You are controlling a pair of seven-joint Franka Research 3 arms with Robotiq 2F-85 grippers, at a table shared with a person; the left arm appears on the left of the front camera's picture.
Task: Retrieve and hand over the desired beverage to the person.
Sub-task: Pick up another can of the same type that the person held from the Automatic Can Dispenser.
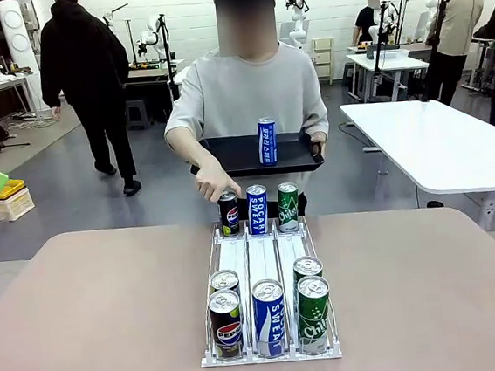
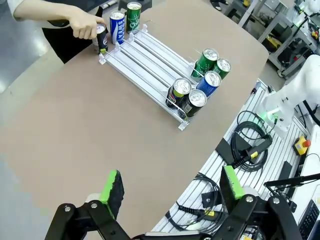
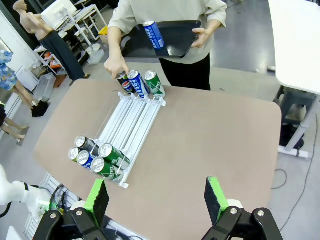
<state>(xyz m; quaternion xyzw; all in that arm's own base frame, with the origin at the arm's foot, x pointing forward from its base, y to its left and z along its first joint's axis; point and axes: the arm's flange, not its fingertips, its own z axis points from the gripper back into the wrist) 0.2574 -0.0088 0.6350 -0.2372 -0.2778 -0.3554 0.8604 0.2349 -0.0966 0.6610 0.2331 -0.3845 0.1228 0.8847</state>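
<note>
Black Pepsi can (image 1: 229, 215) upright, axis vertical, person's hand (image 1: 213, 187) on it; left gripper (image 2: 172, 185), right gripper (image 3: 157, 194) apart.

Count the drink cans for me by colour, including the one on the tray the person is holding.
Black cans: 3
Blue cans: 3, of which 2 in the rack and 1 on the tray
Green cans: 3
Total: 9
</note>
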